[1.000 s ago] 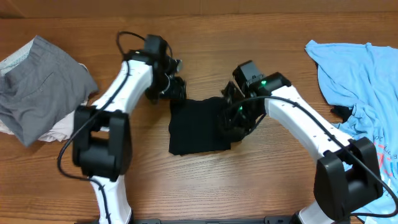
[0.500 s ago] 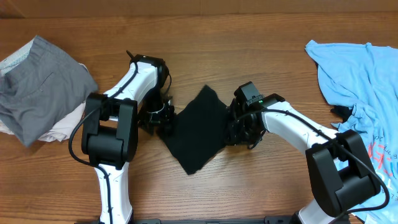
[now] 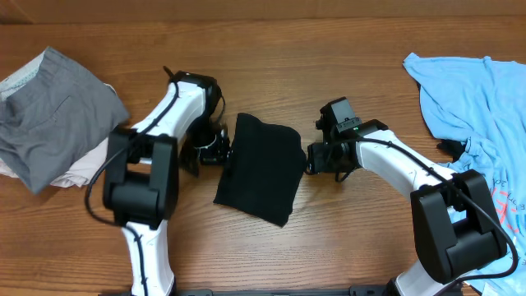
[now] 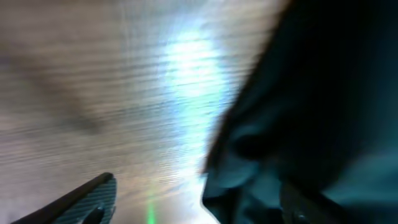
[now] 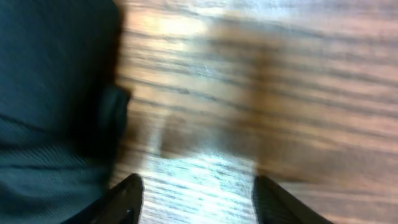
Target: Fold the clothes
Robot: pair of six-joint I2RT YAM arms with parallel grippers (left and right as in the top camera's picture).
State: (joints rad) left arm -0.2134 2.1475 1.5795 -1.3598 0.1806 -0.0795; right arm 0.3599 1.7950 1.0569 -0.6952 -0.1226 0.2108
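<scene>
Shirt: black soft T-shirt (image 3: 259, 168), folded into a compact oblong, is lying flat at mid-table and sitting slightly skewed.
Shirt position: it is lying between the two grippers, with its left edge beside the left one and its upper right corner near the right one.
Left gripper: the left gripper (image 3: 215, 150) is hanging low at the shirt's left edge with its jaws spread wide. In the wrist view one finger (image 4: 93, 198) is showing over bare wood, and the other is sitting dark against the cloth edge. It is gripping nothing.
Right gripper: the right gripper (image 3: 316, 156) is hovering just off the shirt's right edge with its jaws released. Its fingers (image 5: 127, 198) are framing bare wood, with the black cloth off to one side. It is holding nothing.
Wrist views: both are coming through blurred.
Table: the brown wood-grain table (image 3: 271, 57) is carrying everything.
Far left: a rumpled grey garment pile (image 3: 53, 111) is sitting on a pale cloth (image 3: 82, 168), well apart from the shirt.
Far right: a crumpled light blue printed T-shirt (image 3: 472, 107) is running off the table's right edge.
</scene>
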